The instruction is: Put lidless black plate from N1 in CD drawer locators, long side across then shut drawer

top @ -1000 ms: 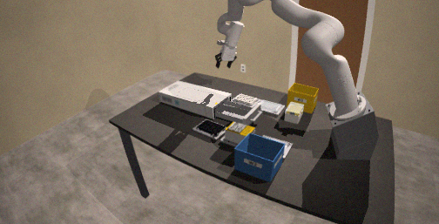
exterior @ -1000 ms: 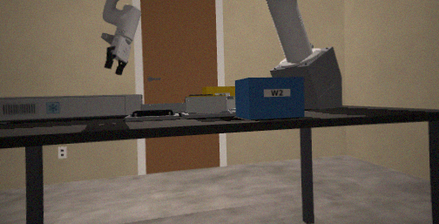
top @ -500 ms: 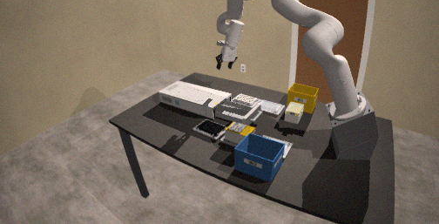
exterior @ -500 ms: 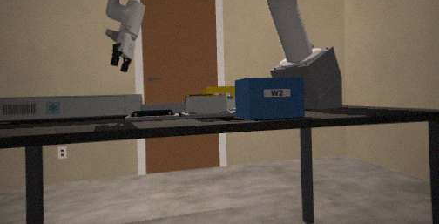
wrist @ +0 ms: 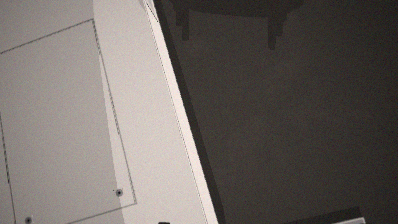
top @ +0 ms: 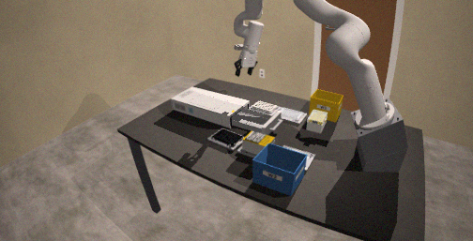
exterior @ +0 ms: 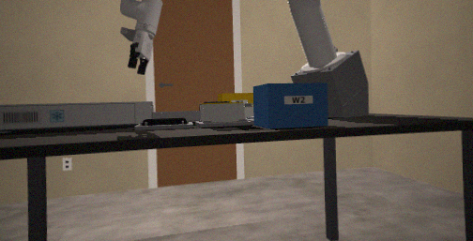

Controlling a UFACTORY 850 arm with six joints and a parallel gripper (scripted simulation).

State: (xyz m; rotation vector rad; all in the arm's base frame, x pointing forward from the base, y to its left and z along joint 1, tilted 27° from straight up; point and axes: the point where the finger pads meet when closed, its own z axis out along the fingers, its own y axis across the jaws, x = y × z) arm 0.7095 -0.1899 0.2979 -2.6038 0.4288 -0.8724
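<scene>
1. The blue bin (top: 279, 168), labelled W2, stands nearest the front edge of the bench (top: 155, 136). Its contents cannot be made out.
2. Just behind it sits a work nest (top: 228, 139) holding the black plate (top: 228, 137). The plate lies flat, uncovered, with its long axis running roughly parallel to the long side of the cooler. A yellow-topped item (top: 259, 138) sits just beside it.
3. The long white cooler (top: 209, 104) lies further back. Its drawer (top: 253, 117) stands pulled out towards the bins; what is in it is too small to tell.
4. The yellow bin (top: 327, 105) stands at the far side, with a small cream box (top: 317, 121) just in front.
5. The gripper (top: 245, 70) hangs high above the cooler, well apart from everything, fingers spread fully and holding nothing.
</scene>
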